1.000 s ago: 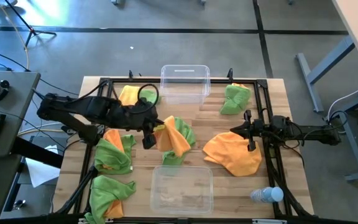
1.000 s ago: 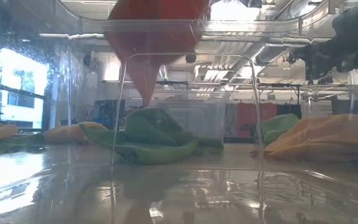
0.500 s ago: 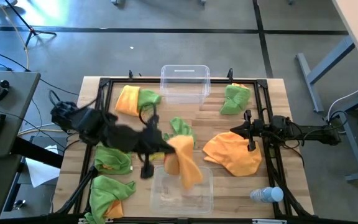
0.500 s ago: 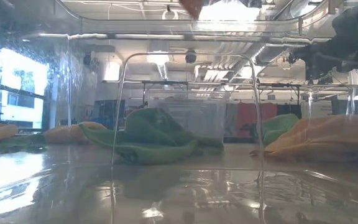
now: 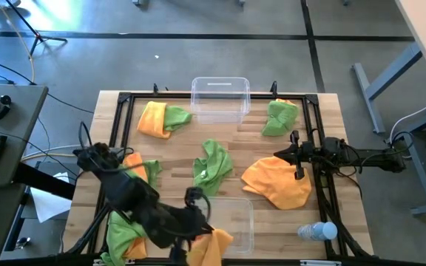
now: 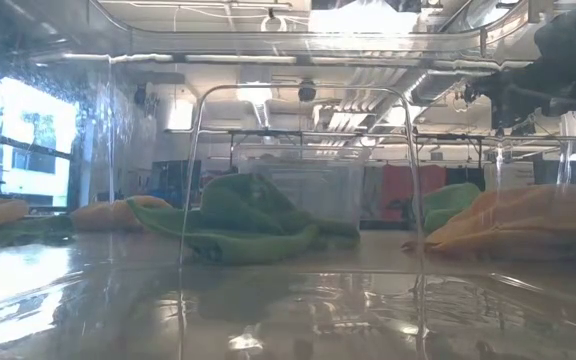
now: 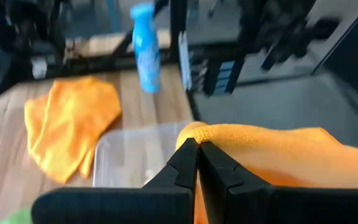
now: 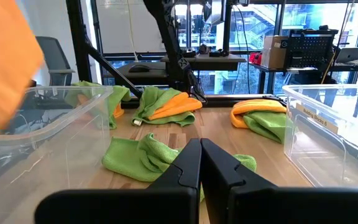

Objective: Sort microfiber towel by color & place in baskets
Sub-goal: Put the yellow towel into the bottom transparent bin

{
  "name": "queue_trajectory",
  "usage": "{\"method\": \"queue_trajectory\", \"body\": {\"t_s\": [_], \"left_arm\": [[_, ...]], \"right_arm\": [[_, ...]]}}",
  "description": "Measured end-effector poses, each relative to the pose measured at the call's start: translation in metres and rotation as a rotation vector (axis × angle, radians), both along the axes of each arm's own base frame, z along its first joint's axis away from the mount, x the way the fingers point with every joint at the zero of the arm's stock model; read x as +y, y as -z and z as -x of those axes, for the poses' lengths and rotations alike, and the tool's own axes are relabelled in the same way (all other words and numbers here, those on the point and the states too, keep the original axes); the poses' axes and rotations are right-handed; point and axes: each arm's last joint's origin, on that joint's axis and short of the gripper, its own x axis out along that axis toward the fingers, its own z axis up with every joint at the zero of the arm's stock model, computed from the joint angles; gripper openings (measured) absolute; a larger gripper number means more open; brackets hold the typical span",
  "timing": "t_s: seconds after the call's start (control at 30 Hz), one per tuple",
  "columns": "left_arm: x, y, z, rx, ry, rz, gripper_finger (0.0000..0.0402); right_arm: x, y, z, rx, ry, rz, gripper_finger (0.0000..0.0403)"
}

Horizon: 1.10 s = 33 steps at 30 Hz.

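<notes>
left gripper [image 7: 197, 152] pinched tight on a soft bright orange microfiber towel [image 5: 211, 247], low centre of the high view, at the near clear plastic basket [image 5: 244, 222]'s left rim. light, limp, drapes freely; best taken at a bunched fold, likely to snag rims. right gripper [image 5: 297, 164] closed, empty, right of centre above a spread orange cloth [image 5: 276, 183].

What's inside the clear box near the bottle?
The near basket looks empty: only the wood shows through it. The left gripper holds an orange towel at its outer edge, hiding that corner.
</notes>
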Motion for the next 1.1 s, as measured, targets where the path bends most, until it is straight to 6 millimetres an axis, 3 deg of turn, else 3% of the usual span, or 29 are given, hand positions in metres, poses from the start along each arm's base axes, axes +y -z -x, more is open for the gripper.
{"method": "queue_trajectory", "body": {"t_s": [0.33,0.6,0.73,0.87,1.1], "left_arm": [[-0.009,0.081,-0.038,0.284,-0.124,-0.145,0.0],[-0.02,0.138,-0.062,0.447,-0.158,-0.139,0.0],[-0.021,0.149,-0.065,0.489,-0.153,-0.15,0.0],[-0.018,0.148,-0.065,0.494,-0.18,-0.146,0.0006],[-0.009,0.138,-0.065,0.485,-0.181,-0.137,0.0057]], "right_arm": [[0.0,0.0,0.0,0.0,0.0,0.0,0.0],[0.0,0.0,0.0,0.0,0.0,0.0,0.0],[0.0,0.0,0.0,0.0,0.0,0.0,0.0],[0.0,0.0,0.0,0.0,0.0,0.0,0.0],[0.0,0.0,0.0,0.0,0.0,0.0,0.0]]}}
